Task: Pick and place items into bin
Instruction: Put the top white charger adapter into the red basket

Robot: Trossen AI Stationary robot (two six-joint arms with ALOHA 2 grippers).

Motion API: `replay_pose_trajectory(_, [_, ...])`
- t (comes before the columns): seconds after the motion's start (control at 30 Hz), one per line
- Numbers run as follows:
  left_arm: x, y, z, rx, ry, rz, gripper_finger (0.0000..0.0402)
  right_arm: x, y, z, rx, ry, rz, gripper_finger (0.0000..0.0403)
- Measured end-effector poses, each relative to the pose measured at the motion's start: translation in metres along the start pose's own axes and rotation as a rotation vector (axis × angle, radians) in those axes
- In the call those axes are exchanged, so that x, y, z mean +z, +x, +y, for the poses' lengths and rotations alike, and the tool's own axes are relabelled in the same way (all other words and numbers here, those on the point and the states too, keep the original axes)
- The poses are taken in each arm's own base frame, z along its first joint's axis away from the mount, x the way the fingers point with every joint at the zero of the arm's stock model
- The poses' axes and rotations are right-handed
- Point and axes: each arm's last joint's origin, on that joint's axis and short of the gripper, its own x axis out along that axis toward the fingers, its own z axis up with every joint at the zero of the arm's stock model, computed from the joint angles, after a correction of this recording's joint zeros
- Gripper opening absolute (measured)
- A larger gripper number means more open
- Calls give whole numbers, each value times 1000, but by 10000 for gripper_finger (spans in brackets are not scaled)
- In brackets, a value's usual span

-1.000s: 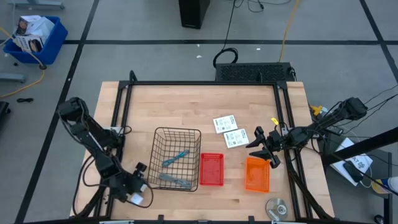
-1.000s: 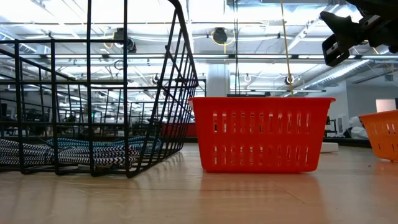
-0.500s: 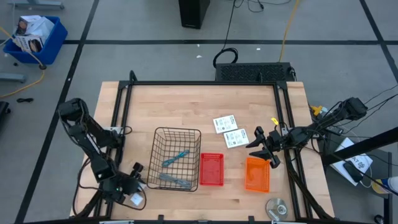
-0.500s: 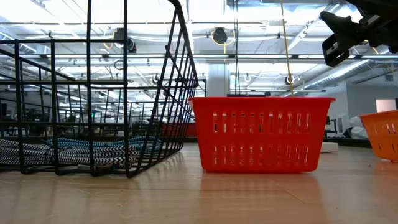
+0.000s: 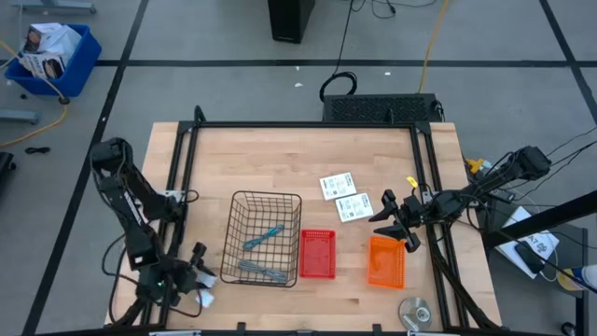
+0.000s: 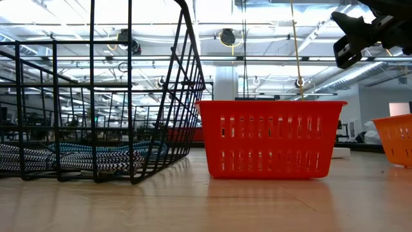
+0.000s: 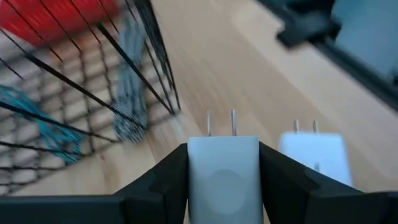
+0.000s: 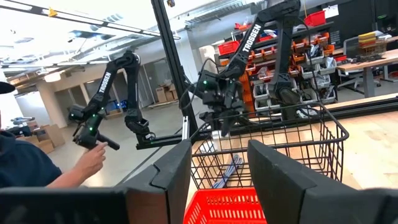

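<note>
From above, the left pincer (image 5: 199, 280) sits low at the counter's (image 5: 280, 159) near-left corner beside the wire basket (image 5: 264, 238) holding two cables (image 5: 263, 254), while two cards (image 5: 345, 196) lie by the right pincer (image 5: 399, 224), fingers parted and empty; the left wrist view shows one white block (image 7: 224, 174) pinched, a second (image 7: 314, 155) beside it.

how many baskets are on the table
3: a black wire basket, a red basket right beside it, and an orange basket further right, under the right claw.

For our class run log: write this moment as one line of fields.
left gripper: holds white block beside wire basket | second white block: on table | right gripper: empty, above orange bin
</note>
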Motion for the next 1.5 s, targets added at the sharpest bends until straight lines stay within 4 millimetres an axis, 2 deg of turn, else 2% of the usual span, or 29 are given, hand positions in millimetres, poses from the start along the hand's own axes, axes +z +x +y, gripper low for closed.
replay_pose_trajectory(0.23, [14, -22, 2, 93, 24, -201, 156, 0, 0, 0, 0, 0, 0, 153])
replay_pose_trajectory(0.7, [41, -53, 23, 184, 82, -400, 160, 0, 0, 0, 0, 0, 0, 153])
replay_pose_trajectory(0.83, [51, -53, 35, 235, 25, -433, 156, 0, 0, 0, 0, 0, 0, 153])
replay_pose_trajectory(0.97, [60, -50, 48, 265, 51, -443, 156, 0, 0, 0, 0, 0, 0, 153])
replay_pose_trajectory(1.23, [78, -39, 76, 305, -8, -481, 162, 0, 0, 0, 0, 0, 0, 153])
replay_pose_trajectory(1.5, [88, -27, 107, 239, 0, -494, 156, 0, 0, 0, 0, 0, 0, 153])
